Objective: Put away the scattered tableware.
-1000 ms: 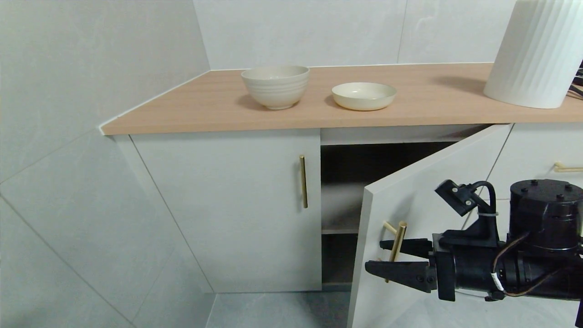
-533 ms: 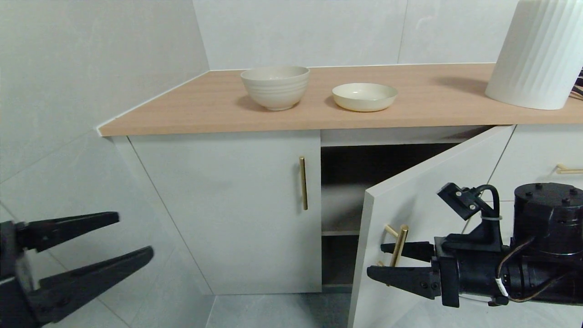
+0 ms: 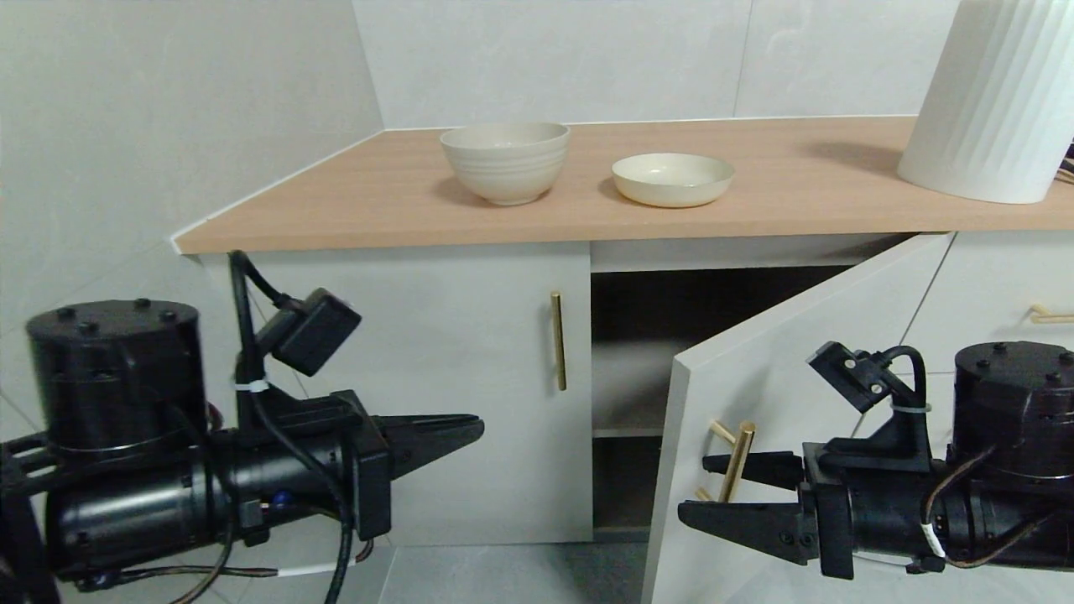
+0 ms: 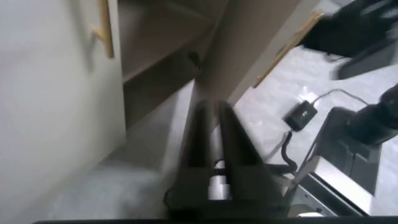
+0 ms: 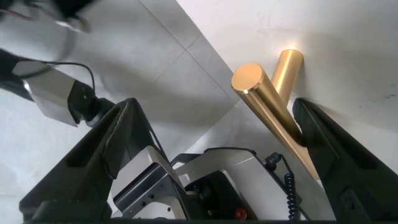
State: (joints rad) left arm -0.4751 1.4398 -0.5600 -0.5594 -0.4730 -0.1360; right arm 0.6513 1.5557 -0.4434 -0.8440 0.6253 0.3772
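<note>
On the wooden countertop stand a deep ribbed cream bowl and, to its right, a shallow cream dish. Below them the right cabinet door hangs half open, showing a shelf. My right gripper is open, one finger on each side of that door's gold handle; the right wrist view has the handle between the fingers, not clamped. My left gripper is shut and holds nothing. It hovers low before the closed left door, well under the bowl. In the left wrist view its fingers lie together.
A tall white ribbed container stands at the counter's far right. The closed door has a gold handle. A tiled wall closes the left side. Another gold handle is on the unit at the far right.
My left arm has come up from the lower left edge and swung right toward the cabinet, and its fingers went from open to shut. The right gripper has barely moved.
</note>
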